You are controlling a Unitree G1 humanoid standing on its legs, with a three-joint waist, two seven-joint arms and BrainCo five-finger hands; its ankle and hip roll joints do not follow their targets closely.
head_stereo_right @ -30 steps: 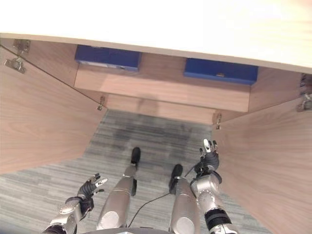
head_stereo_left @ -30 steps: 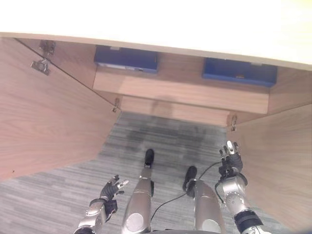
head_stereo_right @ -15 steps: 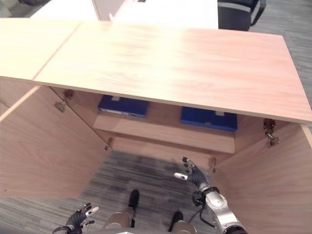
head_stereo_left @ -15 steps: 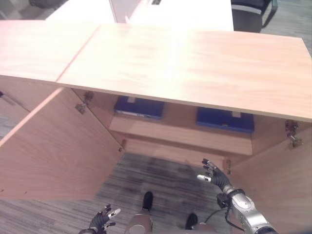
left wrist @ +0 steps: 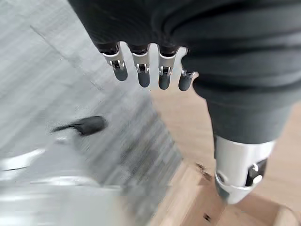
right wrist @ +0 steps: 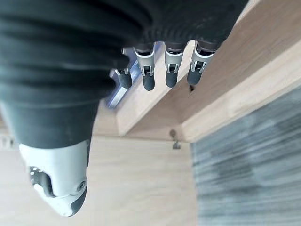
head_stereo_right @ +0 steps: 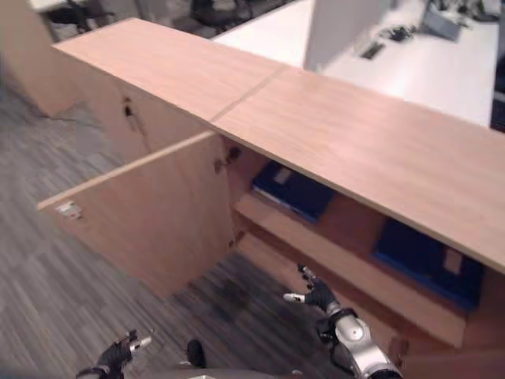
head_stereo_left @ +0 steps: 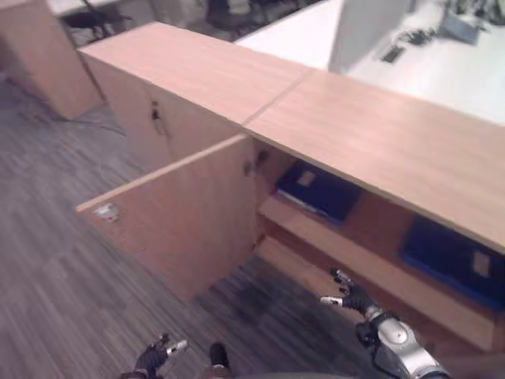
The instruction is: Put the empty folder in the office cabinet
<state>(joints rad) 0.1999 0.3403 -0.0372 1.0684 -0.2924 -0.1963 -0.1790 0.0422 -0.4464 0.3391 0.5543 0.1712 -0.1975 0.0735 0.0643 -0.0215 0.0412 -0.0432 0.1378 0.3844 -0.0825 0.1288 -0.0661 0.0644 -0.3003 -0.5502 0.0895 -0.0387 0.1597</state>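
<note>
The wooden office cabinet (head_stereo_left: 379,142) stands with its left door (head_stereo_left: 181,213) swung wide. On its upper shelf (head_stereo_left: 355,253) lie two blue folders, one at the left (head_stereo_left: 316,189) and one at the right (head_stereo_left: 450,257). My right hand (head_stereo_left: 355,300) is raised in front of the shelf's lower edge, open and holding nothing; its wrist view shows straight fingers (right wrist: 148,70) and a sliver of blue folder (right wrist: 123,92). My left hand (head_stereo_left: 154,359) hangs low over the carpet, also open and holding nothing, fingers (left wrist: 143,70) straight.
A closed cabinet section (head_stereo_left: 158,87) adjoins on the left, and another wooden unit (head_stereo_left: 39,55) stands further off. A white desk (head_stereo_left: 426,55) lies behind the cabinet. Grey striped carpet (head_stereo_left: 63,260) spreads to the left of the open door.
The camera has swung up and to the left, so the whole picture shifted. My right hand has risen and moved in before the shelf, my left stays low. The folders have not moved.
</note>
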